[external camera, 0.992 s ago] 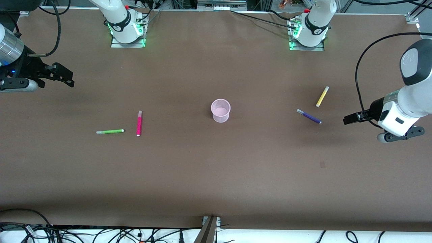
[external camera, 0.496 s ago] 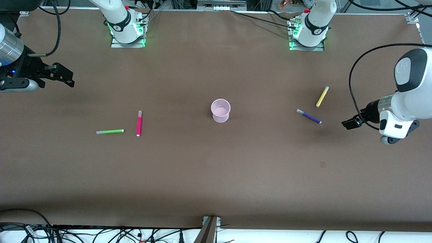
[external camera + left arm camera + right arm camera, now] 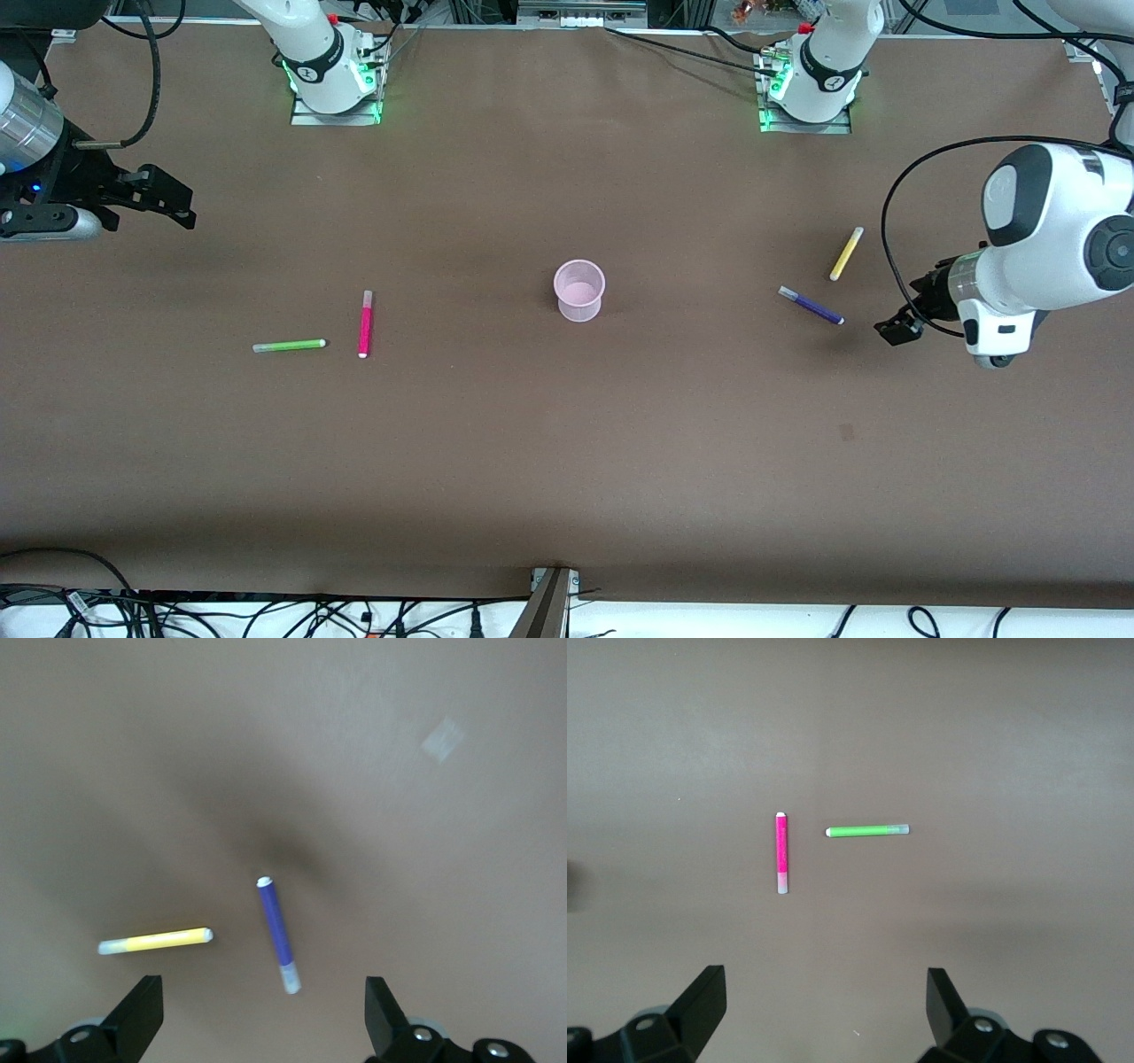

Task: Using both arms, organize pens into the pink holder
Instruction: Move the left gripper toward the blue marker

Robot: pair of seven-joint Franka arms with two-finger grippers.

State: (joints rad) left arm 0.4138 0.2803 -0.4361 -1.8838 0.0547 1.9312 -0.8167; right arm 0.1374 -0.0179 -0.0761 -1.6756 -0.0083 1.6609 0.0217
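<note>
Pens light, stiff, likely to roll: pinch mid-barrel | left pincer point(image 3: 895, 330) wide beside purple pen point(image 3: 811, 306) | right pincer point(image 3: 168, 204) wide, waiting | cup point(image 3: 579, 289) empty.

Brown table point(image 3: 567, 461) carries four pens point(image 3: 810, 306) (scattered) and pink holder point(image 3: 579, 290).

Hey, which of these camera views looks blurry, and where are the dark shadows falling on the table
Left wrist view: soft and slightly blurred, with a dark shadow patch on the table just past the purple pen; the yellow pen sits in brighter light. Right wrist view: sharper and evenly lit around the pink pen and green pen. Front view: sharp, a faint shadow under the left gripper.
</note>
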